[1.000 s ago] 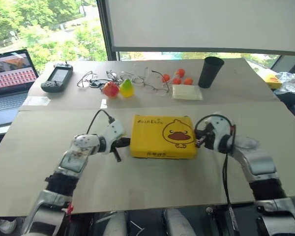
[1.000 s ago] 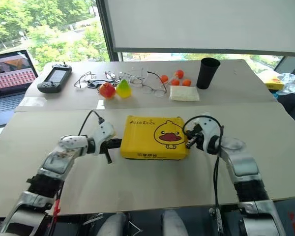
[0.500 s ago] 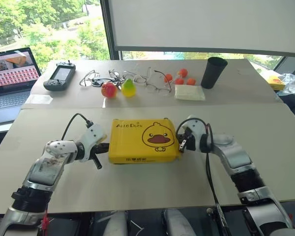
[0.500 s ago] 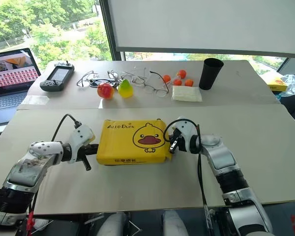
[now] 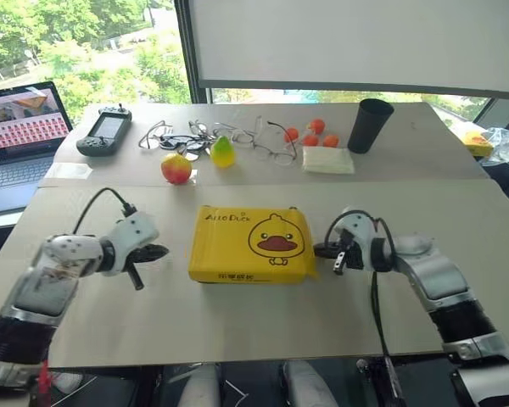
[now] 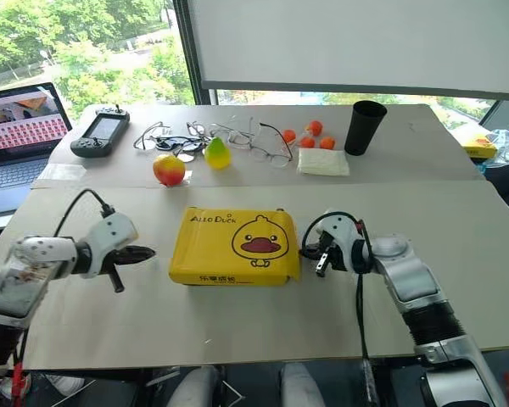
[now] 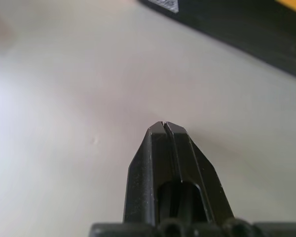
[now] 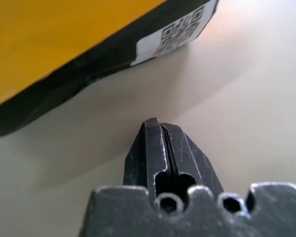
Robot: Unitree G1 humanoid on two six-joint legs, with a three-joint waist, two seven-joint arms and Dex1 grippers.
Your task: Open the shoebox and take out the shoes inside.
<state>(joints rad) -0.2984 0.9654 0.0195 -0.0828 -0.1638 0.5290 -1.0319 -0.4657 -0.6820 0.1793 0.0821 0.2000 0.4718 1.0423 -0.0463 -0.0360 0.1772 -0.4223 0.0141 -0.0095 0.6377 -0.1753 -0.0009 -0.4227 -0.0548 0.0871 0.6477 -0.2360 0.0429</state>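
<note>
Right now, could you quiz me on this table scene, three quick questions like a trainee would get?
1. True or false: the shoebox lid is on.
2. Both grippers, left and right, are: A) shut, empty B) holding the lid C) wide open
3. Fill in: the black cup stands ___ on the far table.

Key: 1 true; 2 A; 3 upright.

Open laptop point(image 5: 19, 131) far left, screen lit. Game controller point(image 5: 104, 132) right of it. Tangled cables and eyeglasses point(image 5: 263, 146) at far centre. Red apple point(image 5: 176, 169) nearer, yellow-green pear point(image 5: 223, 153) just beyond. Four orange balls point(image 5: 310, 133), folded white cloth point(image 5: 327, 159), black cup point(image 5: 369, 125) far right.
</note>
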